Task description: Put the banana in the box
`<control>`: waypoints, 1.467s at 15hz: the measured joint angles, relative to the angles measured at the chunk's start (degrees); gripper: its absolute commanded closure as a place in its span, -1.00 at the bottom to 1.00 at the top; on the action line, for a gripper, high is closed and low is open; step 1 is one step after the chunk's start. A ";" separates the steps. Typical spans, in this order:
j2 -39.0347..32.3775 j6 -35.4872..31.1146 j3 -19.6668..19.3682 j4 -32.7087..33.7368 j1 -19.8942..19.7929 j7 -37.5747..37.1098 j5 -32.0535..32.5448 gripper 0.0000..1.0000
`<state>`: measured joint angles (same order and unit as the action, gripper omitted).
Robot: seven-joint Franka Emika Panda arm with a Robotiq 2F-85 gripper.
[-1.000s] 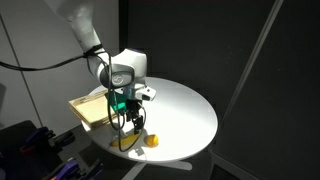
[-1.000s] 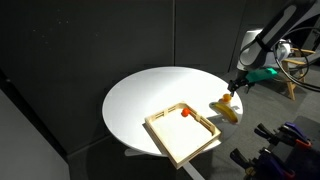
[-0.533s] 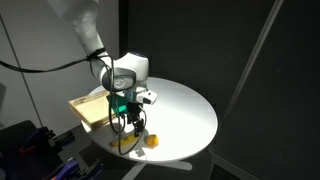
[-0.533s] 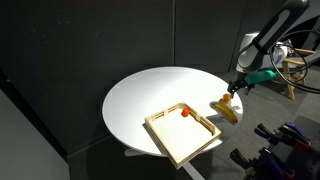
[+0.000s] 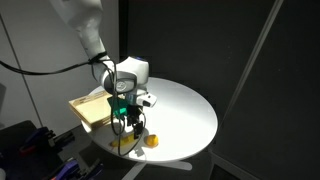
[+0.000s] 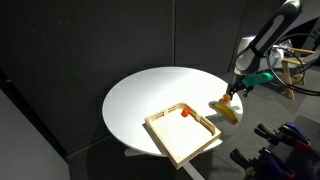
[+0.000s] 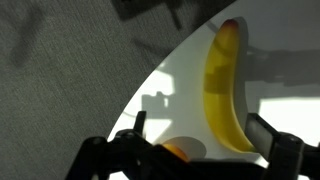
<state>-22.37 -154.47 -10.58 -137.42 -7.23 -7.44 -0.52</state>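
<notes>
while low over banana [image 7: 225, 95], tool [image 7: 195, 130] agape, downward

Round white table [image 5: 185, 110] in front of a black wall [image 6: 90, 40]. Small orange-yellow ball [image 5: 153, 140] on the tabletop, close to the near edge in an exterior view. Grey speckled carpet [image 7: 60, 70] beyond the table's rim in the wrist view.

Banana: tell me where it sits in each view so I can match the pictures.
In an exterior view: banana low centre, near the table's front edge, under the gripper.
In an exterior view: banana right of centre, near the table's right edge, right of the box.
Wrist view: banana standing tall at right.
Shared landmark: the white round table, its edge close by the banana.
</notes>
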 measured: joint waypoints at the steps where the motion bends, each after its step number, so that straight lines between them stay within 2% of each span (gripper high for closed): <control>1: -0.29 0.00 0.05 0.15 0.19 -0.27 0.00 -1.00; 11: -2.13 -0.01 0.48 1.36 2.53 -2.13 0.00 -1.00; 22: -5.71 -0.56 0.47 3.40 2.69 -2.20 0.00 -1.00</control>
<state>-28.08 -155.03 -10.11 -134.02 -4.54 -9.64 -0.52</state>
